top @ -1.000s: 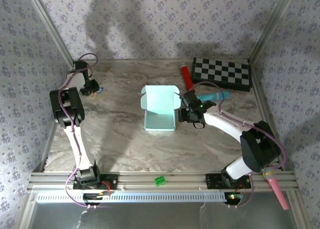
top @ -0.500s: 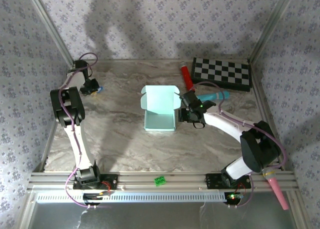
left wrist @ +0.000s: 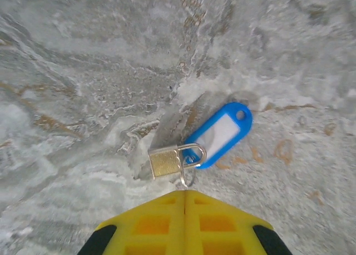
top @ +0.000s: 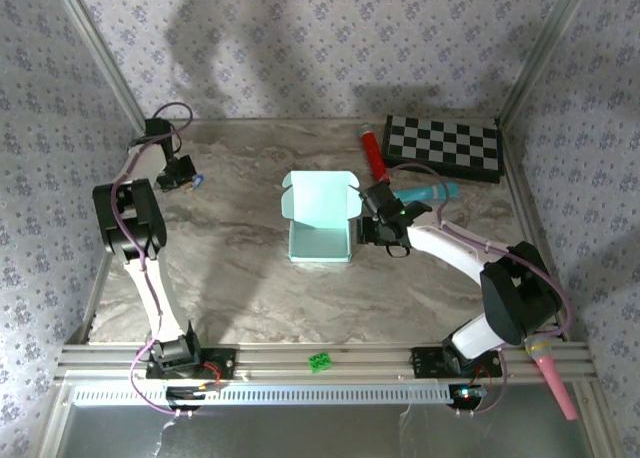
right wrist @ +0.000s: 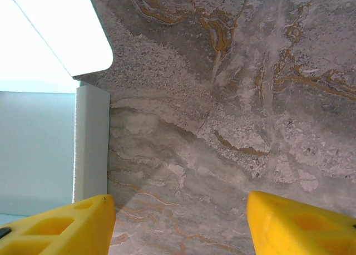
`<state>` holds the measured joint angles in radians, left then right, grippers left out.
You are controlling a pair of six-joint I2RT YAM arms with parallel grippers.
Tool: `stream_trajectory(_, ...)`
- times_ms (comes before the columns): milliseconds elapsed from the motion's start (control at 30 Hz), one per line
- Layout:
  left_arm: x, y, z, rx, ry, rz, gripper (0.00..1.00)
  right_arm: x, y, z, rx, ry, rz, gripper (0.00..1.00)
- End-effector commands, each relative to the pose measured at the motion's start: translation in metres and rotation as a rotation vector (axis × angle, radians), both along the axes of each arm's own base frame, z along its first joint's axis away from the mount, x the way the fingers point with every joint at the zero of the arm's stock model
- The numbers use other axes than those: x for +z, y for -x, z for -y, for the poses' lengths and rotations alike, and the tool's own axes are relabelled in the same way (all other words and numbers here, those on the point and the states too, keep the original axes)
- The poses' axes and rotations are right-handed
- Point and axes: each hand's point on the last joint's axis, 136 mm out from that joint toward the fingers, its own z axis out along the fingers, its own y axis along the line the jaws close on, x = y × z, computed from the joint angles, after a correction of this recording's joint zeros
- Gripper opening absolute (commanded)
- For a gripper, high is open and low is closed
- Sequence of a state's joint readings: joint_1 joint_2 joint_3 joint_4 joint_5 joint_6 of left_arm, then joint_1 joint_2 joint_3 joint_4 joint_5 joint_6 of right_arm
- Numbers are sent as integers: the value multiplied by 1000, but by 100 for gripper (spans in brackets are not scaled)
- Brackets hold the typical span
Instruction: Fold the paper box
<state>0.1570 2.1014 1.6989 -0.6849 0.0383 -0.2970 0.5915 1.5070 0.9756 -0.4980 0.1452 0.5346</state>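
Just outside right jaws sits paper box (right wrist: 92,143).

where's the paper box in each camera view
top external: paper box mid-table, lid open toward the back, right gripper at its right side.
right wrist: paper box along the left edge, its rounded flap at top left.
left wrist: aimed at a padlock and blue key tag on the marbled tabletop.
shared landmark: the marbled tabletop; the right gripper marks the box's right side.
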Motion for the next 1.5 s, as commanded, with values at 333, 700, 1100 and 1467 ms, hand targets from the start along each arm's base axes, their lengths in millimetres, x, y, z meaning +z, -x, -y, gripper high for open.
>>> stream_trajectory(333, -1, -4, 8, -53, -27, -22, 20, -7, 7, 6, -18, 23, -18, 65)
stream_trajectory(700, -30, -11, 6, -58, -19, -79, 20, -7, 8, 6, -18, 24, -23, 65)
stream_trajectory(1100, -41, -6, 4, -46, -32, -119, 20, -8, 8, 6, -20, 28, -26, 65)
stream_trajectory(1467, -42, -7, 4, -49, -34, -122, 10, -11, 10, 6, -17, 29, -33, 65)
